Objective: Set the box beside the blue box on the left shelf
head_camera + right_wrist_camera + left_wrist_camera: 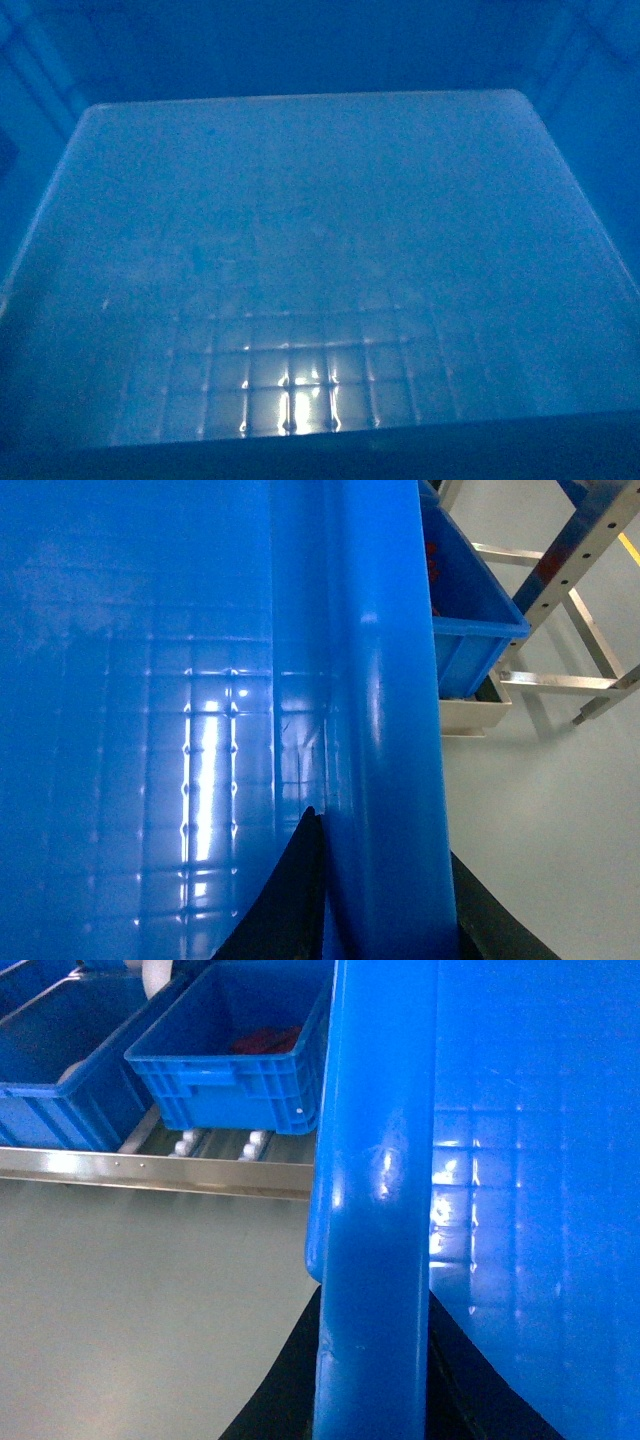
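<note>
The crate (375, 1220) is being gripped at opposite rims: the left gripper (372, 1380) and right gripper (385, 900) are each clamped astride a wall. Its interior is filling the head view. Beyond the crate, left, a blue box (235, 1060) is seated on shelf rollers (215, 1143), apparently close.

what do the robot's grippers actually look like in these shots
Very little of them shows. In each wrist view the gripper appears only as plain black, smooth-looking fingers tapering to a point, one on each side of the bright blue box wall: left gripper, right gripper. No cables, markings or arm links are visible. The head view shows only the inside of the box, no arms.
</note>
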Controlling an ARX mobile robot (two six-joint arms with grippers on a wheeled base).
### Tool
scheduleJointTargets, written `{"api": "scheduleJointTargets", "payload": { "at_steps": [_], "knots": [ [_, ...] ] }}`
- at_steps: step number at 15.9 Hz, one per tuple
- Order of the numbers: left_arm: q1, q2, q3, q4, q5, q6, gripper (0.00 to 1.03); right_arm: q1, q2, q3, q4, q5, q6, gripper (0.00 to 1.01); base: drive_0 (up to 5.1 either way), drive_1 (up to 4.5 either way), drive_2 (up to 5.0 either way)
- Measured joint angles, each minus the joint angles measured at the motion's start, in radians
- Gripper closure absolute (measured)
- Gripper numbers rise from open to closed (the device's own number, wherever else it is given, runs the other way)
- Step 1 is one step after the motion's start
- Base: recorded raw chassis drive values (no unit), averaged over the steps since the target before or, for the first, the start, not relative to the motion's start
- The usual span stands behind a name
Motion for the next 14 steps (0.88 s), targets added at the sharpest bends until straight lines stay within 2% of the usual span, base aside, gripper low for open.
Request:
{"api": "scheduleJointTargets", "payload": {
  "at_steps": [14],
  "knots": [
    [0.000, 0.000, 0.000, 0.000, 0.000, 0.000, 0.89, 0.000, 0.000, 0.000, 0.000, 0.000, 0.000, 0.84, 0.0, 0.00, 0.0]
  ]
}}
